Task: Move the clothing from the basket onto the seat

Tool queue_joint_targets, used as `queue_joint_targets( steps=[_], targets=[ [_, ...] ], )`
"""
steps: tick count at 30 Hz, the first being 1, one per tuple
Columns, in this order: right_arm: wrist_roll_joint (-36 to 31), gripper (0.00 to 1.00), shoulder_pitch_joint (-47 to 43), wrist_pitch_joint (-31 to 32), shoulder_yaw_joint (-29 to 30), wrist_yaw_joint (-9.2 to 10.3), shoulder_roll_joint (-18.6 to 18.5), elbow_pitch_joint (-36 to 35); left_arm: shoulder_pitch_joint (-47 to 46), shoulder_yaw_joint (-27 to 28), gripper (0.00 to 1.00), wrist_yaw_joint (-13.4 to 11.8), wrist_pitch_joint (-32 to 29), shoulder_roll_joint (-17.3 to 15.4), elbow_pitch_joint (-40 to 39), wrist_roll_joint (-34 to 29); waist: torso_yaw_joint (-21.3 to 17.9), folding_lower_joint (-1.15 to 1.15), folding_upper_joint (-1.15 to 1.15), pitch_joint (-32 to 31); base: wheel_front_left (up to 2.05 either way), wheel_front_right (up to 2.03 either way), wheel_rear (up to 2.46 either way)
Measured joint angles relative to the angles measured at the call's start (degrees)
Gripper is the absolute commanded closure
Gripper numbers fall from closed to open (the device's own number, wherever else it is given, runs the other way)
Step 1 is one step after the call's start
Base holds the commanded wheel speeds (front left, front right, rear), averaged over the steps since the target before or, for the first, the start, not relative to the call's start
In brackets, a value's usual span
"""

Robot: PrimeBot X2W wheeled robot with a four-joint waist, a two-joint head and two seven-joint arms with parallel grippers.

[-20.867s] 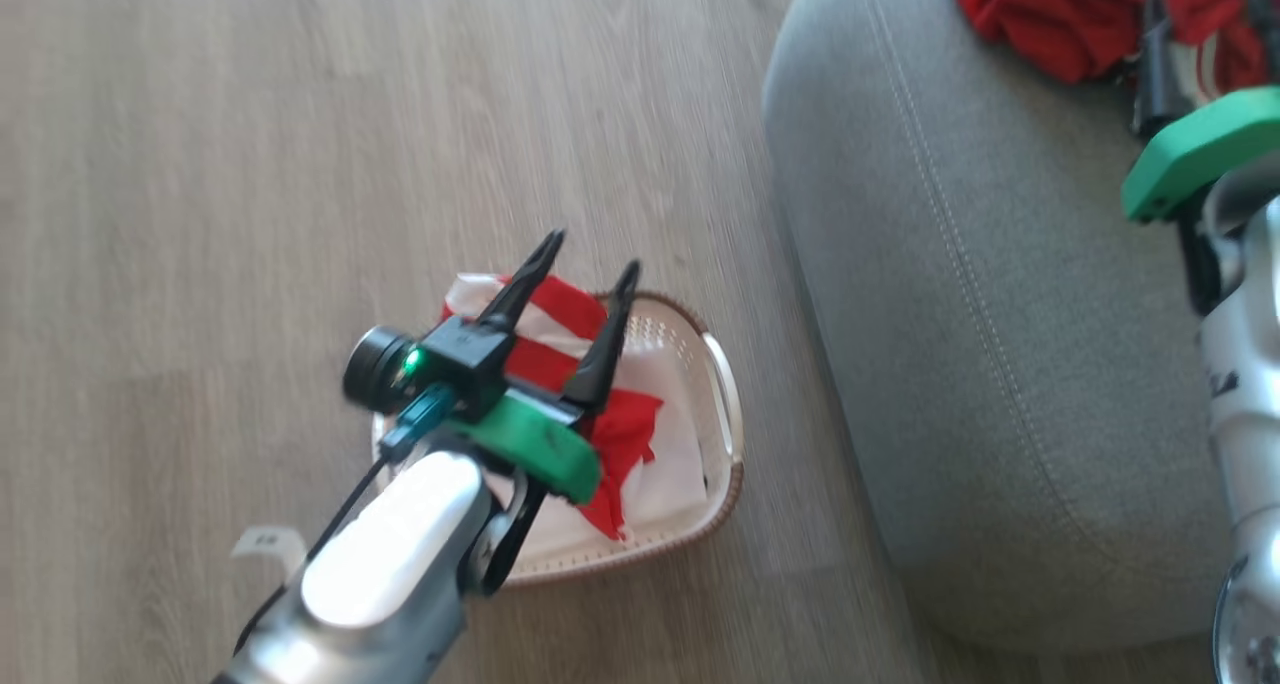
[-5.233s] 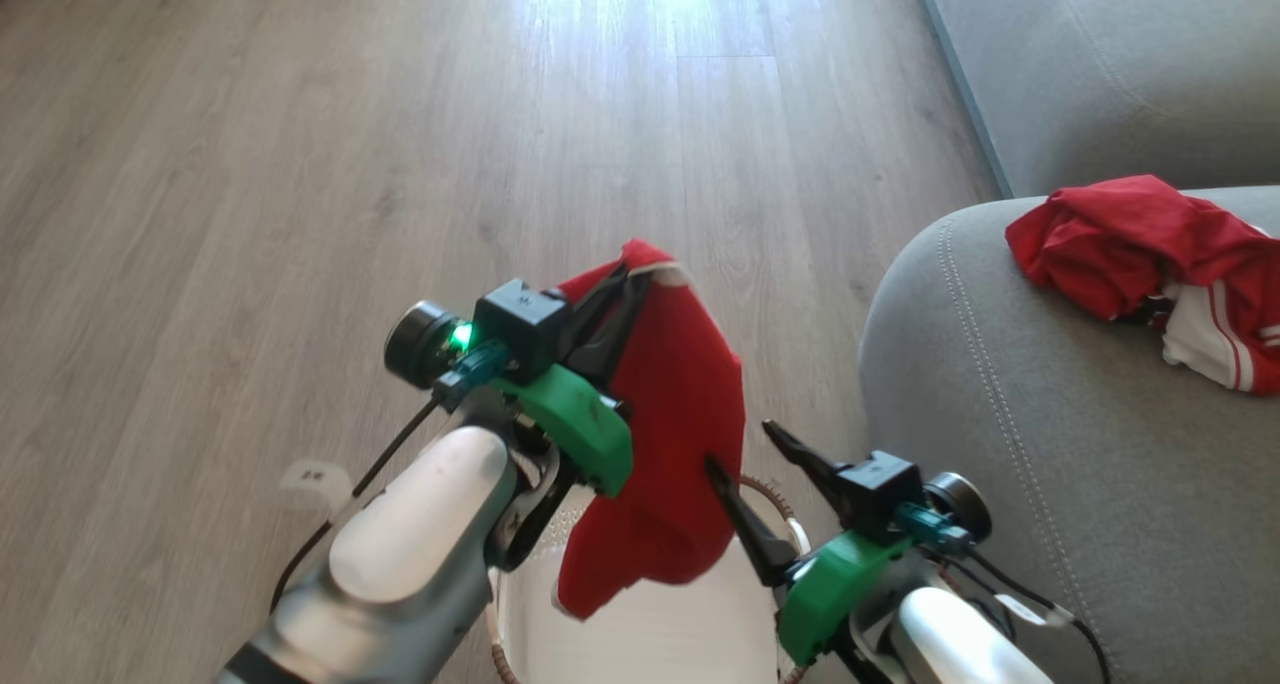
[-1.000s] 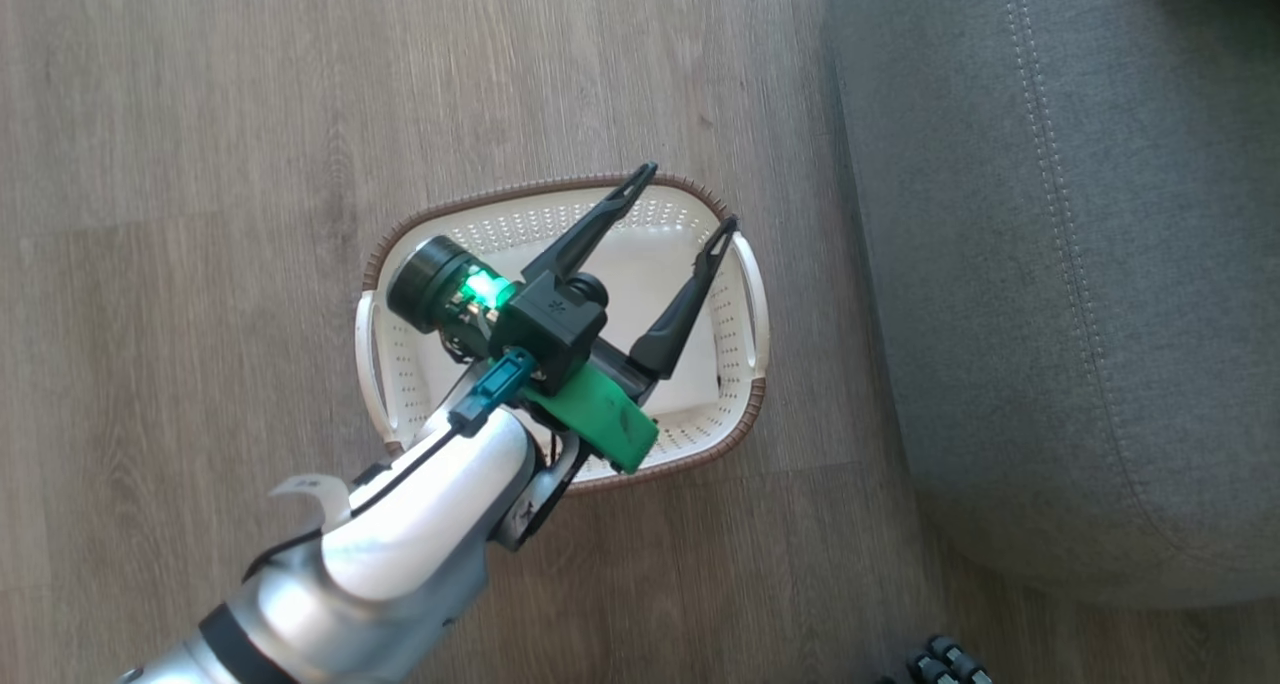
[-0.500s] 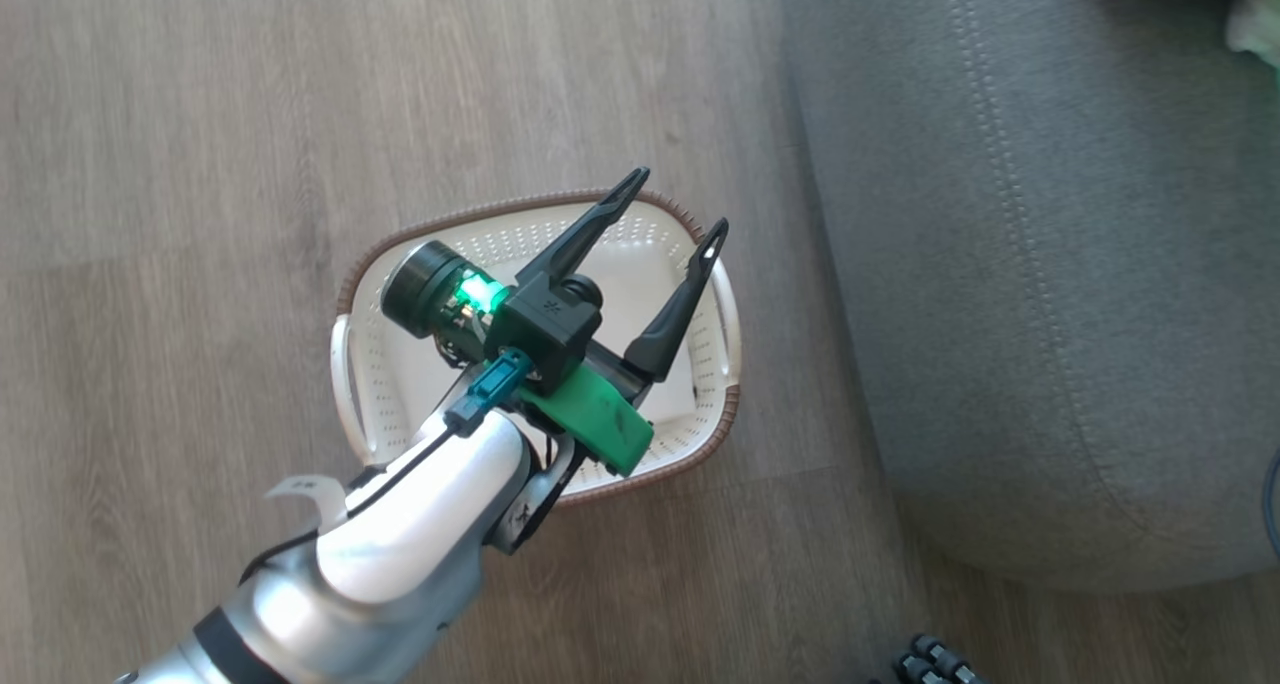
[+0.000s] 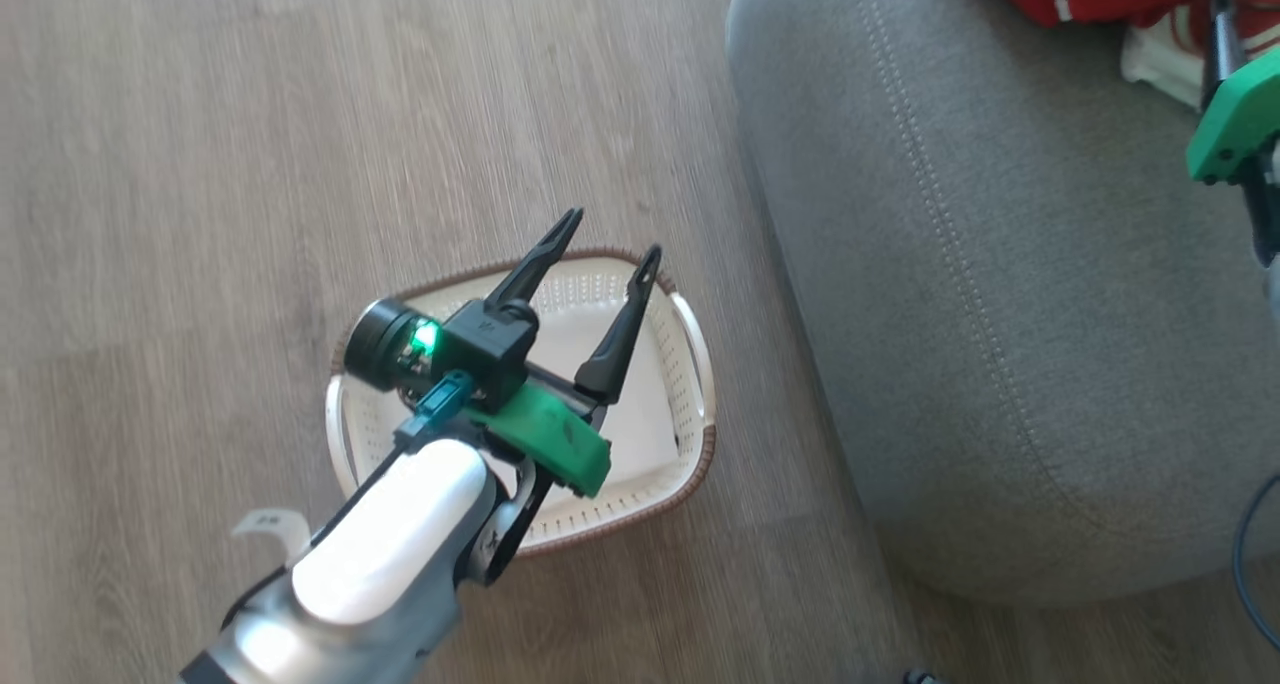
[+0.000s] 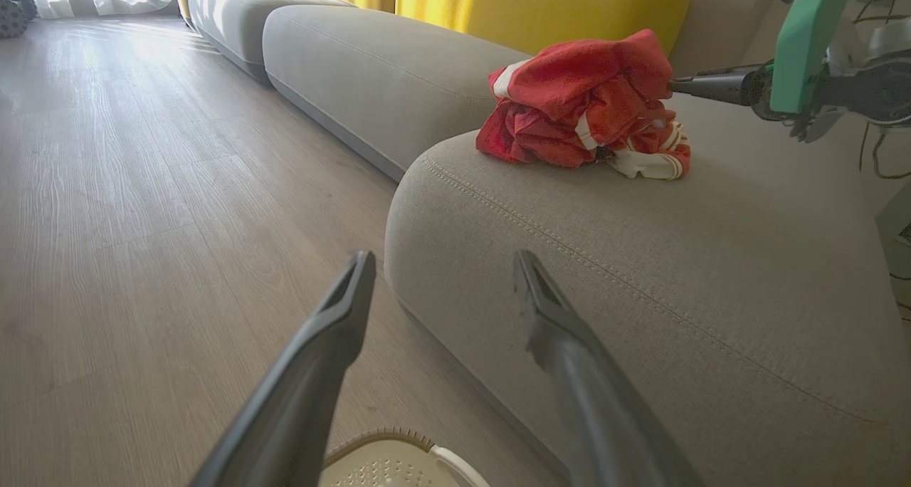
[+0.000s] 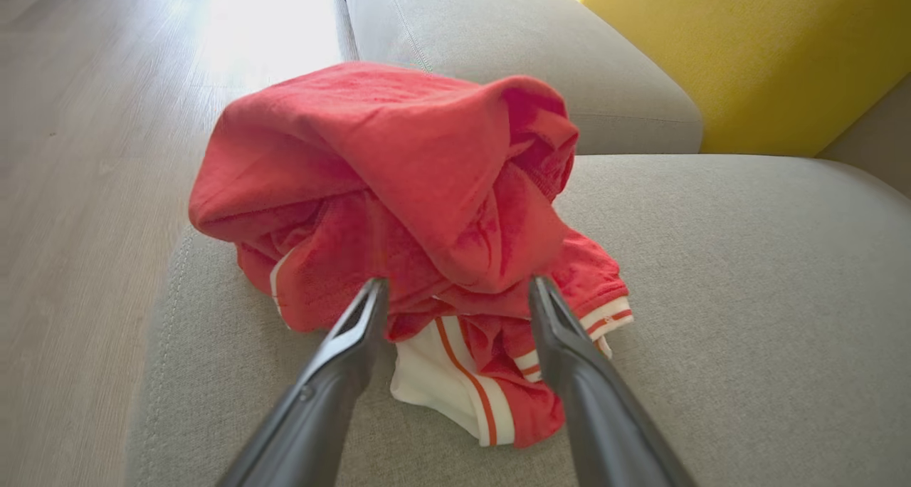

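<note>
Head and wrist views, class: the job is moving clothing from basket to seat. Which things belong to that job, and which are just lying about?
Belong to the job: clothing, heaped on the seat; basket; left gripper, open; right gripper, open at the heap.

Just about: wooden floor; yellow back cushion; neighbouring grey cushion.

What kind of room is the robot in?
Probably a home living room: a big grey sofa seat, yellow back cushions and a wood-plank floor.
</note>
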State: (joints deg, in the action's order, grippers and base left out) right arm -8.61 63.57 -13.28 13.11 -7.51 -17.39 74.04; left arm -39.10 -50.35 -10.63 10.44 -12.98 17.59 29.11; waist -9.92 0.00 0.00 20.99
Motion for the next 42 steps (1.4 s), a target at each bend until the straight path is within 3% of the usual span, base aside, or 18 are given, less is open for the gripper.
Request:
queue_joint_targets(
  steps=[14, 29, 36, 42],
  targets=[
    [7.0, 0.00, -7.3, -1.0, -7.5, 0.00, 1.3, -4.1, 7.8, 5.5, 0.00, -1.2, 3.3, 0.4, 1.1, 5.0, 3.4, 0.00, 0.00, -9.1, 0.00, 0.00, 0.00],
    [15.7, 0.00, -29.6, -1.1, -12.6, 0.00, 7.3, -30.9, 20.9, 14.7, 0.00, -4.5, 3.8, -2.6, -1.5, 6.8, 10.1, 0.00, 0.00, -16.9, 0.00, 0.00, 0.00],
    [16.2, 0.00, -40.5, -1.0, -13.0, 0.00, 11.7, -41.9, 28.6, 21.1, 0.00, -7.1, 3.8, -4.7, -4.3, 5.9, 12.2, 0.00, 0.00, -19.5, 0.00, 0.00, 0.00],
    [16.2, 0.00, -49.2, 0.5, -11.8, 0.00, 13.8, -50.0, 33.4, 22.5, 0.00, -7.4, 3.8, -4.9, -5.5, 5.6, 13.7, 0.00, 0.00, -21.2, 0.00, 0.00, 0.00]
  ],
)
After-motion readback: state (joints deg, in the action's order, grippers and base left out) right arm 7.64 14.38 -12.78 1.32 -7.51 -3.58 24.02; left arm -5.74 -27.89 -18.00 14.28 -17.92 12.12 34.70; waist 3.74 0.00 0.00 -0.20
